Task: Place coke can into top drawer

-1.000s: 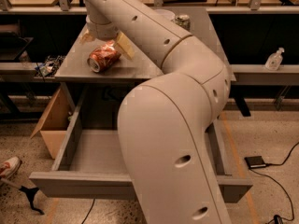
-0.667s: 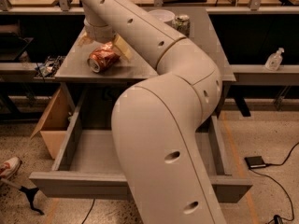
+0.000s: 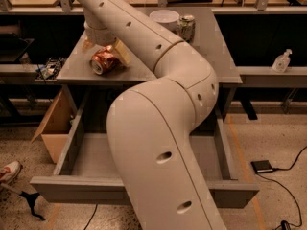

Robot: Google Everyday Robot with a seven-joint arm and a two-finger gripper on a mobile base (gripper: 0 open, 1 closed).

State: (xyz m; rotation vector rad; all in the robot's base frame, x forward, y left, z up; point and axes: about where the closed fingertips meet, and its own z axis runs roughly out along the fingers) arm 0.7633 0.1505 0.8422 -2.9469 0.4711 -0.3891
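The coke can (image 3: pixel 104 61), red-orange with a silver end, lies on its side on the left part of the grey table (image 3: pixel 144 71). My gripper (image 3: pixel 103 51) hangs straight down over the can. Its yellowish fingers (image 3: pixel 120 55) stand apart, one on each side of the can, so it is open. The can rests on the table. The top drawer (image 3: pixel 144 193) is pulled far out below the table and looks empty inside. My big arm crosses in front of its middle.
A white bowl (image 3: pixel 164 19) and a white and green can (image 3: pixel 185 28) stand at the table's back. A cardboard box (image 3: pixel 54 128) sits left of the drawer. A spray bottle (image 3: pixel 281 61), a black device with cable (image 3: pixel 263 166) and a shoe (image 3: pixel 8 171) lie around.
My arm has swung a little to the left and down toward the table. The gripper stays over the can. The can has not moved.
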